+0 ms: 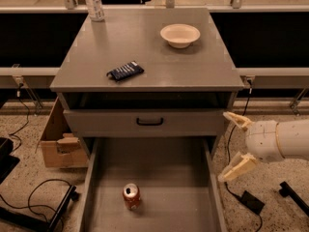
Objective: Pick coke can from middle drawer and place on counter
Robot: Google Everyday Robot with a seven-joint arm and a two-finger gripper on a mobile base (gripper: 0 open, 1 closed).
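Observation:
The coke can (pixel 131 195) stands upright on the grey floor of the open middle drawer (pixel 159 161), near its front and left of centre. The counter (pixel 149 42) is the flat grey cabinet top above. My gripper (pixel 231 144) comes in from the right at the drawer's right wall, with its two pale fingers (pixel 237 167) spread apart and nothing between them. It is well to the right of the can and a little above the drawer.
On the counter are a white bowl (pixel 180 35), a dark blue snack packet (pixel 125 71) and a white-labelled bottle (pixel 93 2) at the back left. A drawer front with a black handle (pixel 149 122) is above the open drawer. A cardboard box (pixel 58 141) and cables lie on the floor.

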